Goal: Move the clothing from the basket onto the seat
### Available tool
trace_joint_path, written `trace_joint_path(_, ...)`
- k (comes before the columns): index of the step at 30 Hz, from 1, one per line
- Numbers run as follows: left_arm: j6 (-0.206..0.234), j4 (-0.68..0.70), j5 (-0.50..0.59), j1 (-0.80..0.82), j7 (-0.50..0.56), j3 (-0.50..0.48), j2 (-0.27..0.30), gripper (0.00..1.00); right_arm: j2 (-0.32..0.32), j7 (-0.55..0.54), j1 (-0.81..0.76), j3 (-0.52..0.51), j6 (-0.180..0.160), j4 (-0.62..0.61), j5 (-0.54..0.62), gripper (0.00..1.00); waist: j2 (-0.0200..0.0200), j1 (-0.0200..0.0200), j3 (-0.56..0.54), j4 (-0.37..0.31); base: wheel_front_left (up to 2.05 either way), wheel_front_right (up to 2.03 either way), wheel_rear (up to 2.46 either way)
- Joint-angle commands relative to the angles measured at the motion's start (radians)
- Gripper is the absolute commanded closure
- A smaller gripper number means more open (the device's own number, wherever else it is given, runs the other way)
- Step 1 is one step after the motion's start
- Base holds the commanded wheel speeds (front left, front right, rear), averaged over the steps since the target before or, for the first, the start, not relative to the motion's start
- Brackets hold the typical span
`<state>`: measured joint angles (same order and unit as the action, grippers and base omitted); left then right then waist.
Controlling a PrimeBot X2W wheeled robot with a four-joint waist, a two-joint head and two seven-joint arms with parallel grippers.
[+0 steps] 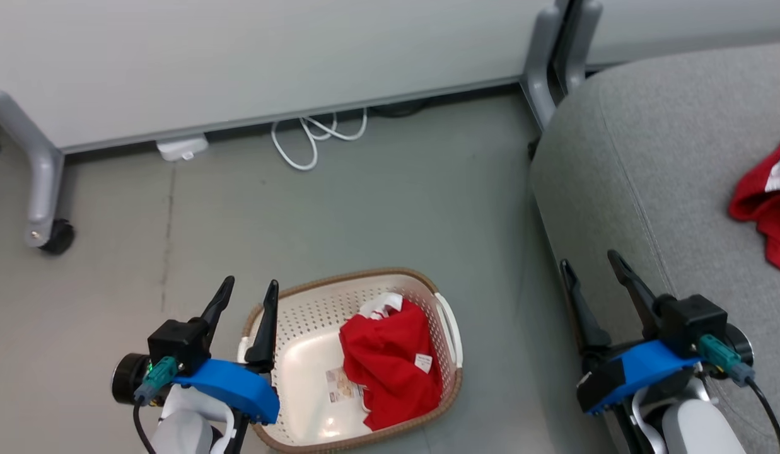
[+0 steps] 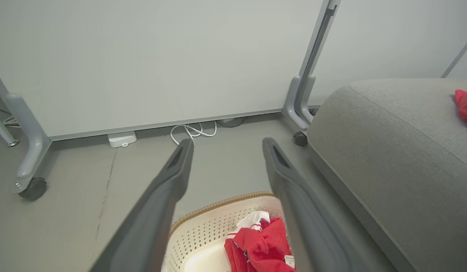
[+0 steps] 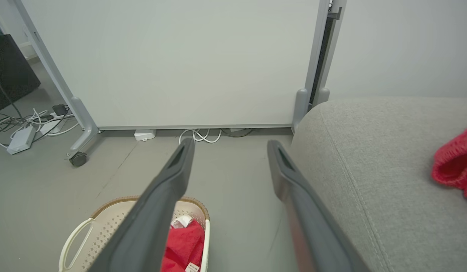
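Both grippers empty and spread.
Left gripper [image 1: 251, 282] and right gripper [image 1: 587, 258] hover open; one red garment [image 1: 390, 359] lies in the basket [image 1: 339, 277] on the floor [image 1: 390, 202], another garment [image 1: 768, 202] on the seat [image 1: 648, 157].

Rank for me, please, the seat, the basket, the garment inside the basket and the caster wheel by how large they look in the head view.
1. seat, largest, though the frame cuts it off
2. basket
3. garment
4. caster wheel
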<state>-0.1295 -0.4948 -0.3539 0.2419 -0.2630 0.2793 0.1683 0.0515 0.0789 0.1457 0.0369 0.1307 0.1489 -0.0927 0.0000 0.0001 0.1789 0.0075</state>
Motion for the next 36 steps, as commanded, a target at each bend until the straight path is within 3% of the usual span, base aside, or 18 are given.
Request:
trace_joint_path(1,-0.002,-0.010,-0.004,0.029,-0.003,0.014,0.011,0.00,-0.001,0.006,0.022,0.007,0.000,0.000,-0.006,0.00,0.0000,-0.0001,0.055,-0.048,0.00,0.00,0.00)
trace_joint_path(19,-0.002,-0.268,-0.084,0.219,0.021,0.183,0.120,0.00,-0.002,0.099,0.175,0.133,0.000,0.068,-0.071,0.00,0.0000,-0.0001,0.332,-0.265,0.00,0.00,0.00)
trace_joint_path(36,-0.001,-0.432,-0.237,0.331,0.140,0.234,0.161,0.00,-0.002,0.165,0.281,0.193,0.000,0.127,-0.125,0.00,0.0000,-0.0001,0.497,-0.321,0.00,0.00,0.00)
